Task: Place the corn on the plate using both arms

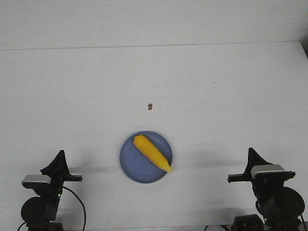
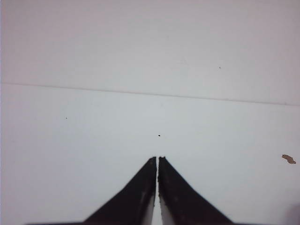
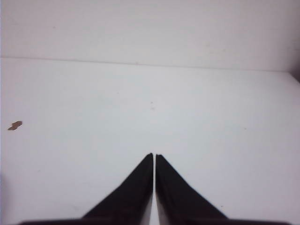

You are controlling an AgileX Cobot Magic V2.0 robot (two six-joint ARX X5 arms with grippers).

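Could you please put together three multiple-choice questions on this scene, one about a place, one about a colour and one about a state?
1. Where does the corn lie?
A. on the plate
B. on the bare table behind the plate
C. in the left gripper

2. What colour is the plate?
A. red
B. blue
C. green

3. How do the jaws of the two grippers stand?
A. both wide open
B. only the left one shut
C. both shut and empty

Answers:
1. A, the cob lies slantwise across the plate with its pointed tip at the rim.
2. B, the bare rim shows a soft blue.
3. C, the left gripper and the right gripper each show their fingers nearly touching, with nothing between them.
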